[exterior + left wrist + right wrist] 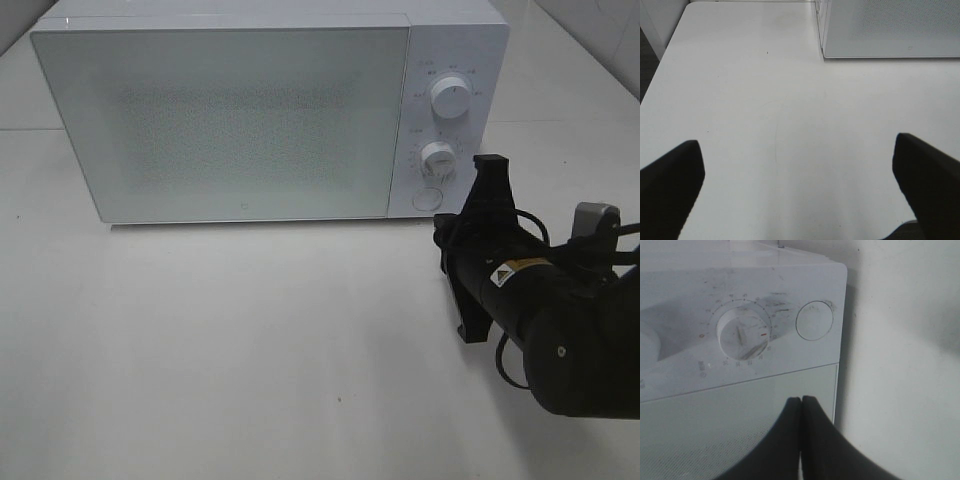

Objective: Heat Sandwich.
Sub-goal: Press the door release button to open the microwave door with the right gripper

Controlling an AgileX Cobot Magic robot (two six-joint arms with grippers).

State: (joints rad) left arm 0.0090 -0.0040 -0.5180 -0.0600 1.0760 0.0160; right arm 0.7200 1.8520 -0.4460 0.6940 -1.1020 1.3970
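Closest to the high camera is my right arm (570, 340). The right gripper (801, 401) is pinched fully together with nothing between its fingers, just in front of the microwave (445, 40) panel, near the lower knob (436, 156) and the round button (428, 198). The door (220, 120) is closed and frosted, so I can't see the sandwich. None shows on the table (765, 100) either, so I judge it is probably inside. The left gripper (797, 155) hangs wide apart over the table, holding nothing. I read this as the start-heating step. Turning the knob calls for parting the fingers to straddle it, then a twist; the button would only need a straight push with the closed tip
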